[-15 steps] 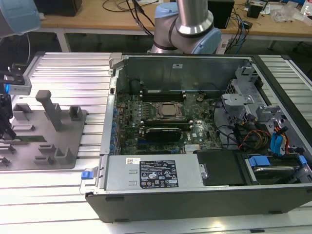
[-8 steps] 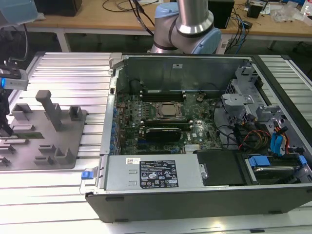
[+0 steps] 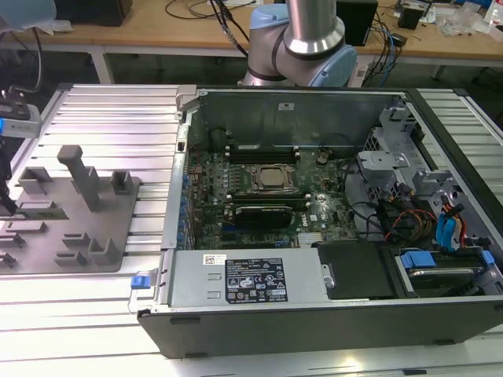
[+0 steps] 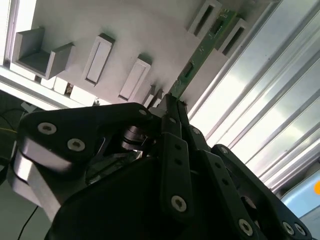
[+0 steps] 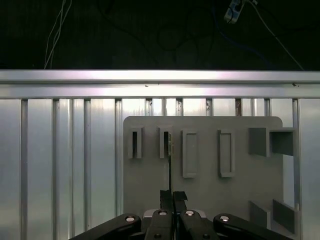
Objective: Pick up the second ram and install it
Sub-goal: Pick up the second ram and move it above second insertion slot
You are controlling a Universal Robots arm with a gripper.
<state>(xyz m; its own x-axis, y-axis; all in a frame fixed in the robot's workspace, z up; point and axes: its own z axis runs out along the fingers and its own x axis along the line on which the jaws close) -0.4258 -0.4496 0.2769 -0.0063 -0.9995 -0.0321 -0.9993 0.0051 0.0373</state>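
The second ram (image 4: pixel 200 52) is a thin green board stick. My gripper (image 4: pixel 172 102) is shut on its near end. Its far end lies between two upright posts of the grey tray (image 4: pixel 150 30). In the first wrist view the ram (image 5: pixel 170 160) shows edge-on as a thin line running out from the gripper (image 5: pixel 172 195) over the tray (image 5: pixel 205 185), beside a slotted post. In the exterior view the tray (image 3: pixel 47 243) lies at the far left, with the arm's end (image 3: pixel 6 188) above its left edge.
The open computer case (image 3: pixel 314 314) stands to the exterior view's right of the tray. Inside it the motherboard carries a CPU socket (image 3: pixel 267 179) and long black memory slots (image 3: pixel 263 206). A ribbed aluminium table (image 3: pixel 118 118) lies under everything. The arm's base (image 3: pixel 302 47) rises behind the case.
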